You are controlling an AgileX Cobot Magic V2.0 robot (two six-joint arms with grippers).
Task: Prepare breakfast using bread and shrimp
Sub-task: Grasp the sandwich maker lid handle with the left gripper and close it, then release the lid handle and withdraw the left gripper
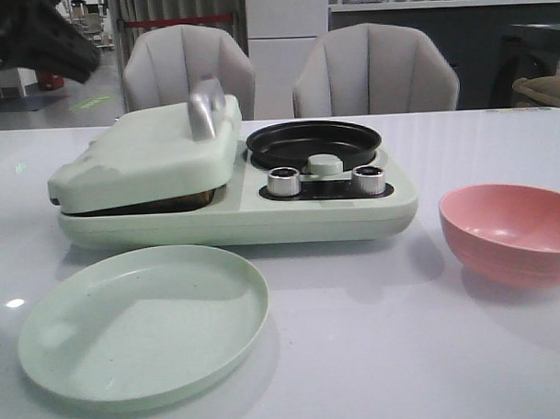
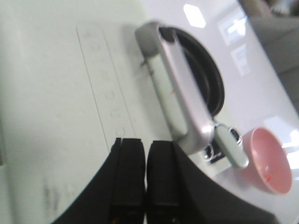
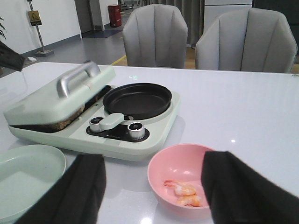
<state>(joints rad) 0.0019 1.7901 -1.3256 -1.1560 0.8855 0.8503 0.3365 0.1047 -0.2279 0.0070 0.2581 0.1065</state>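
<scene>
- My left fingers [image 2: 142, 175] pressed together, empty, over the press lid [image 1: 145, 159]; bread edge [image 3: 58, 124] shows beneath
- My right fingers [image 3: 152, 186] wide and pointing almost sideways toward pink bowl [image 3: 184, 161]; I'm not above the shrimp [image 3: 184, 193]

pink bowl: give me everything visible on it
The pink bowl is round, smooth and matte, plastic-looking, with a thin rim. It sits upright on the white table, to the right of the green cooker and apart from it. In the right wrist view a few small pink-orange shrimp lie on its bottom. Nothing else touches it; the right end effector, open, is near it without contact.
</scene>
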